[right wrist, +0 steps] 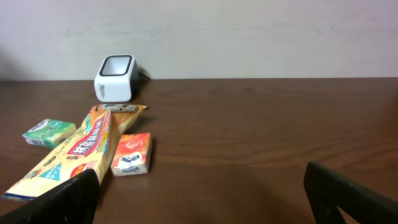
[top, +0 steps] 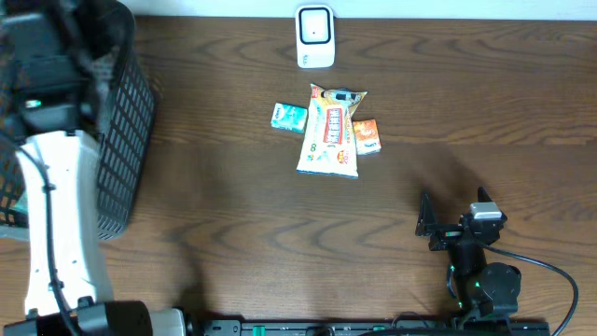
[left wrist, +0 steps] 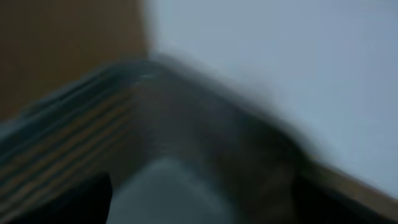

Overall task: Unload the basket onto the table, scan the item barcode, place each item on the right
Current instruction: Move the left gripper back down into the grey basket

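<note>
Basket left of scanner, overhead only

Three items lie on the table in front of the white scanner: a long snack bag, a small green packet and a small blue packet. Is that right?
Not quite: there is no blue packet. The overhead view shows an orange packet beside the long snack bag, with the small green packet on the bag's other side, all on the table in front of the white scanner.
</note>
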